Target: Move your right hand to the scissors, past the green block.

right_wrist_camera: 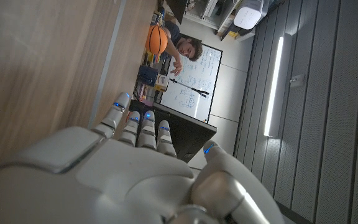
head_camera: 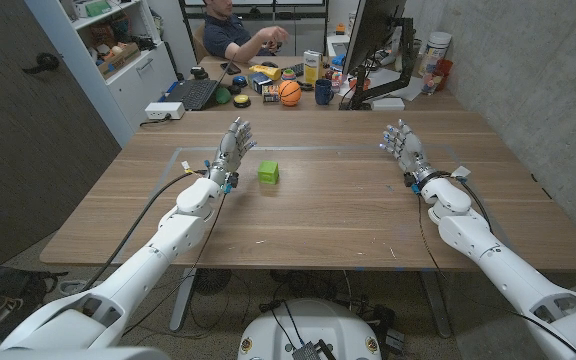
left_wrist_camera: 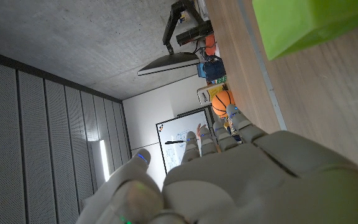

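A small green block (head_camera: 269, 172) sits on the wooden table (head_camera: 328, 215), left of its middle. My left hand (head_camera: 234, 143) stands just left of the block with its fingers apart and nothing in it. The same block (left_wrist_camera: 309, 22) looms large in the left wrist view, close beside my left hand (left_wrist_camera: 241, 180). My right hand (head_camera: 403, 146) is at the table's right side, well away from the block, fingers spread and holding nothing. In the right wrist view my right hand (right_wrist_camera: 129, 168) reaches along bare tabletop. I see no scissors on the table.
Behind the table stands a cluttered desk with an orange ball (head_camera: 289, 91), a blue mug (head_camera: 324, 92), a laptop (head_camera: 190, 94) and a monitor (head_camera: 373, 40). A person (head_camera: 238, 30) sits there. A concrete wall (head_camera: 528, 60) runs along the right.
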You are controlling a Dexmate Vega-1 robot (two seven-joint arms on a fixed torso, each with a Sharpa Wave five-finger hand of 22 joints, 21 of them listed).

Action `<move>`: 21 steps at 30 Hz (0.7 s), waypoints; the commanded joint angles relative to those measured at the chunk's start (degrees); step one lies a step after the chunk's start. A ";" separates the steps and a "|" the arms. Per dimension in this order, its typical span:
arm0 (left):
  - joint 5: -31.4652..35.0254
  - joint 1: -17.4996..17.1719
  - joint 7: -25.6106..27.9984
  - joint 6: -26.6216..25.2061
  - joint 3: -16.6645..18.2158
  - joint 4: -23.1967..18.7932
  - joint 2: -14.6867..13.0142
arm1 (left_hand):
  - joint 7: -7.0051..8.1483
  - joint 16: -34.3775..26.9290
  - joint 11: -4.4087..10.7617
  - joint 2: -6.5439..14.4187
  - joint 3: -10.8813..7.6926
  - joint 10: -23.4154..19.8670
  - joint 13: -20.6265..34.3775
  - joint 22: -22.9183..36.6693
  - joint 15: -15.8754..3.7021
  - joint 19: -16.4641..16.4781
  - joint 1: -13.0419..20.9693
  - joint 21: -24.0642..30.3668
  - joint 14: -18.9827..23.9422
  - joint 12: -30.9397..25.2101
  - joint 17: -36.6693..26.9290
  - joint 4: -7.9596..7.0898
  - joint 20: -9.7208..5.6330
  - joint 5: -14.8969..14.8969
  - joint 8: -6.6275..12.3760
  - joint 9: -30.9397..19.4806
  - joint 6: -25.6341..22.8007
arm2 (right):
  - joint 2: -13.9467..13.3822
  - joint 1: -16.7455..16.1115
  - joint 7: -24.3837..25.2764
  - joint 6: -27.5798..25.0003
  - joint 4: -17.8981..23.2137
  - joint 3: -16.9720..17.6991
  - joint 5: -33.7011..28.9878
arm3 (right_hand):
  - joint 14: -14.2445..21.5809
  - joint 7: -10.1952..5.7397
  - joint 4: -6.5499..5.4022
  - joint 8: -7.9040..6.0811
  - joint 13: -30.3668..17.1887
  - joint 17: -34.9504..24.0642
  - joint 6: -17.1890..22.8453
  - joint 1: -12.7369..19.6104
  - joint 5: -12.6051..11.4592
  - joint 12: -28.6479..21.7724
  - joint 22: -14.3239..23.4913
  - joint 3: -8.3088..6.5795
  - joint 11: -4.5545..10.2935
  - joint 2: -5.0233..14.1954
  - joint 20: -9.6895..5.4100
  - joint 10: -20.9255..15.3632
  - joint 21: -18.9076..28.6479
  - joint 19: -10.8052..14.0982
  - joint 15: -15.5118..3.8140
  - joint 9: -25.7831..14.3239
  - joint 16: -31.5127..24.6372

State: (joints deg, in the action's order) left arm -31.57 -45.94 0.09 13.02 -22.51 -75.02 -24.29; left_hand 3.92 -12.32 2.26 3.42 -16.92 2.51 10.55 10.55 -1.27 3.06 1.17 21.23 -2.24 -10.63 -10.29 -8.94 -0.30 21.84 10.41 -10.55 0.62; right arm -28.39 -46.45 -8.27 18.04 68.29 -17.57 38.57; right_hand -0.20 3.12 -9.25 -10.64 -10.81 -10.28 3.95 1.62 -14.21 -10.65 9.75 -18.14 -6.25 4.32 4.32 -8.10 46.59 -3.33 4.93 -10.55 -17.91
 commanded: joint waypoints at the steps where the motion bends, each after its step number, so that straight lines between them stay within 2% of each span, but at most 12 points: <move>1: 7.30 0.40 -2.45 -2.76 4.13 1.11 6.87 | 0.27 -0.36 0.16 0.66 -0.20 0.31 0.29 0.10 0.10 0.51 0.12 0.24 -0.56 -0.28 -0.24 -0.02 -0.04 0.32 0.38 -0.10 0.08 | 2.18 0.02 -5.37 -0.40 -2.27 5.21 -2.84 | 0.11 -0.35 -0.04 -0.25 -0.11 -0.10 0.39 0.06 -0.25 -0.22 0.21 -0.31 -0.27 1.52 0.23 -0.36 0.33 0.10 0.36 -0.21 -0.10; 7: 9.40 -0.18 -5.04 -3.10 7.20 1.80 8.95 | 0.22 -0.38 0.24 0.68 -0.12 0.33 0.29 0.11 0.08 0.54 0.13 0.14 -0.50 -0.27 -0.23 -0.02 0.03 0.35 0.41 -0.10 0.03 | 3.52 -0.80 -4.83 1.62 -0.68 7.28 -5.36 | 0.26 -0.69 -0.03 -0.28 -0.12 -0.10 0.44 0.08 -0.26 -0.34 0.21 -0.25 -0.34 1.54 0.26 -0.62 0.17 0.17 0.37 -0.22 -0.07; 15: 11.53 -0.79 -7.62 -2.98 10.30 2.13 10.82 | 0.26 -0.35 0.16 0.70 -0.03 0.25 0.29 0.11 0.14 0.60 0.14 0.04 -0.55 -0.30 -0.23 -0.02 0.01 0.37 0.42 -0.10 0.02 | 6.66 -0.11 -3.22 13.00 -2.22 8.94 -11.11 | 0.45 -1.48 0.28 -0.29 -0.12 -0.06 0.44 0.14 -0.20 -0.31 0.18 0.28 0.15 0.58 0.28 -0.61 -0.26 0.13 0.18 -0.23 0.06; 21: 12.65 -1.56 -8.51 -2.77 12.20 1.76 11.83 | 0.26 -0.35 0.20 0.72 0.05 0.22 0.29 0.12 0.09 0.63 0.15 -0.06 -0.53 -0.31 -0.23 -0.01 0.01 0.40 0.42 -0.10 0.00 | 6.94 0.57 0.17 17.11 -1.84 9.46 -16.42 | 0.26 -2.12 0.72 -0.27 -0.13 -0.01 0.35 0.32 -0.15 -0.09 0.14 0.87 0.78 -0.55 0.36 0.05 -0.71 0.20 -0.25 -0.24 0.38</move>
State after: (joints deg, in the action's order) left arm -21.62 -46.37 -6.02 10.26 -14.38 -73.27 -15.29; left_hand 3.90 -12.32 2.26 3.64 -16.91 2.51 10.54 10.54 -1.26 3.05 1.40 21.23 -2.24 -10.63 -10.27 -8.93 -0.30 21.83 10.63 -10.54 0.62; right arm -23.48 -46.78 -11.98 25.88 66.76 -10.14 30.40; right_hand -0.19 1.51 -8.69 -10.64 -10.80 -10.12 3.99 1.62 -14.20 -10.65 9.74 -17.57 -6.02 4.32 4.31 -7.86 46.21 -3.33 4.90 -10.54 -17.91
